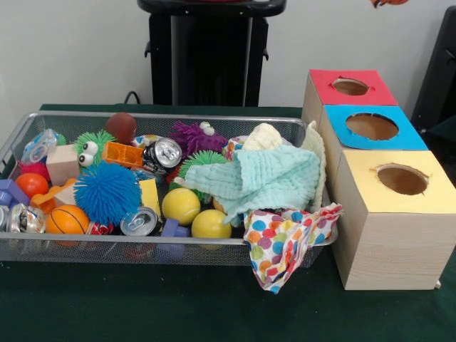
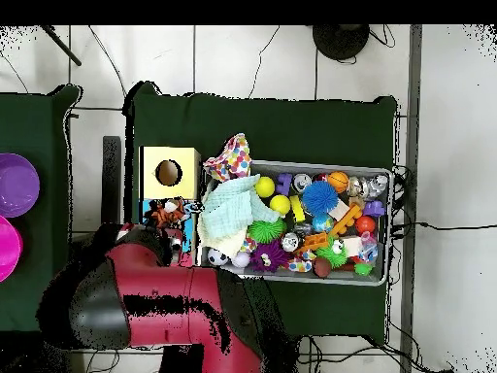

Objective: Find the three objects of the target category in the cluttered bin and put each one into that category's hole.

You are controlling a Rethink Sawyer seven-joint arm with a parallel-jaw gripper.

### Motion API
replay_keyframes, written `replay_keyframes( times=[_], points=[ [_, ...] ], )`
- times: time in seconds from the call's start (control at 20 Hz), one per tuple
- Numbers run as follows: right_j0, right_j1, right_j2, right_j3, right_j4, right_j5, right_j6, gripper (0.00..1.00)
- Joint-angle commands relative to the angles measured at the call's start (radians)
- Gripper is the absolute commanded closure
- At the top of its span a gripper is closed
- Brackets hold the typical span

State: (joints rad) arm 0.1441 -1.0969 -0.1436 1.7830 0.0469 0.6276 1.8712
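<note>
**Bin and sorting boxes on a green-covered table (image 1: 142, 306).**

A rectangular wire-mesh bin (image 1: 178, 116) (image 2: 291, 279) holds mixed clutter.

- **Soft items:** these lie at the end nearest the boxes.
  - A crinkled mint cloth (image 1: 274, 178) (image 2: 225, 214) is heaped over the other contents.
  - A cream knit cloth (image 1: 265, 135) lies behind it.
  - A polka-dot cloth (image 1: 285, 242) (image 2: 228, 160) drapes over the bin's rim and hangs down the outside.
- **Hard and rubbery items:**
  - a blue spiky ball (image 1: 107, 192) (image 2: 317, 197)
  - a green spiky ball with 2 eyes (image 1: 91, 146)
  - a purple spiky ball (image 1: 192, 137)
  - 2 smooth yellow balls (image 1: 181, 205)
  - a small orange basketball (image 1: 66, 219)
  - 2 metal cans (image 1: 162, 153), lying with their ends showing
  - a plain wooden cube (image 1: 63, 164)

Just beside the bin stand 3 pale wooden boxes in a row. Each has a round hole cut in a coloured top:

- red box (image 1: 324, 89)
- blue box (image 1: 342, 135)
- yellow box (image 1: 370, 185) (image 2: 150, 160)

In the overhead view the red arm (image 2: 165, 291) covers the red box and the blue box. The gripper is closed on an orange toy.
</note>
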Motion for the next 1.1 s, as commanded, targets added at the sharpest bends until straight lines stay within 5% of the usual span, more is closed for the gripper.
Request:
replay_keyframes(
  times=[0.05, 0.55, 1.1],
  points=[
    [0.059, 0.050, -0.067, -0.081, -0.099, 0.084, 0.218, 1.00],
    [0.052, 0.137, -0.049, 0.012, -0.027, -0.051, 0.223, 1.00],
    [0.183, 0.255, -0.182, 0.034, -0.036, -0.226, 0.338, 1.00]
  ],
)
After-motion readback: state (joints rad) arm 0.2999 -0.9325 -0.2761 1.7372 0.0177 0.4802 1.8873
